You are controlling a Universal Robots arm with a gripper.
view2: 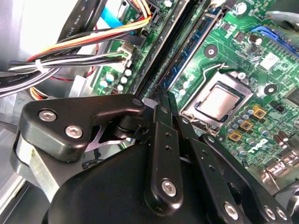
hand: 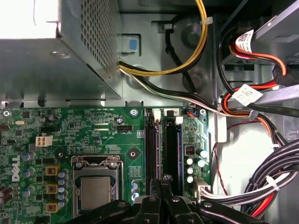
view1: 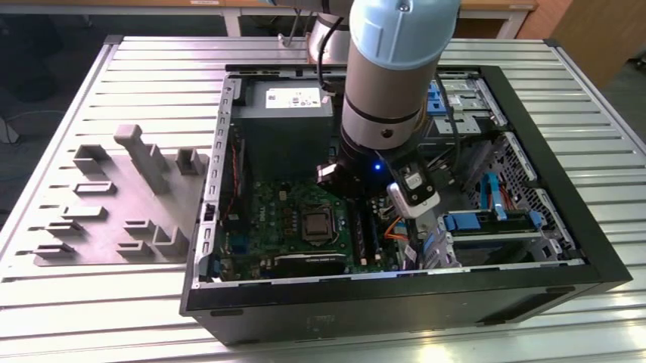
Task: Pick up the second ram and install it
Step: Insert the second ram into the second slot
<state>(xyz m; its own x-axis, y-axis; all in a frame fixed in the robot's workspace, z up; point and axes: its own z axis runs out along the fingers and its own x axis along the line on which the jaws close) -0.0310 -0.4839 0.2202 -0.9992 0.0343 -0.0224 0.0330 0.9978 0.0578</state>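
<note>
Green board: gripper [hand: 164, 179] sits over the memory slots [hand: 161, 154].
Fingers: nearly shut; grip contents unclear.
Advice: press straight, evenly.

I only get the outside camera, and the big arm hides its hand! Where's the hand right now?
Observer: In the first wrist view the gripper sits at one end of the two long black slots on the green motherboard.
Operator: Is it squeezing a memory stick?
Observer: Its tips are together in both wrist views, and I cannot make out a stick between them.
Operator: What's hiding beside the slots?
Observer: In the first wrist view a tied bundle of black and red cables lies on the side away from the processor socket.
</note>
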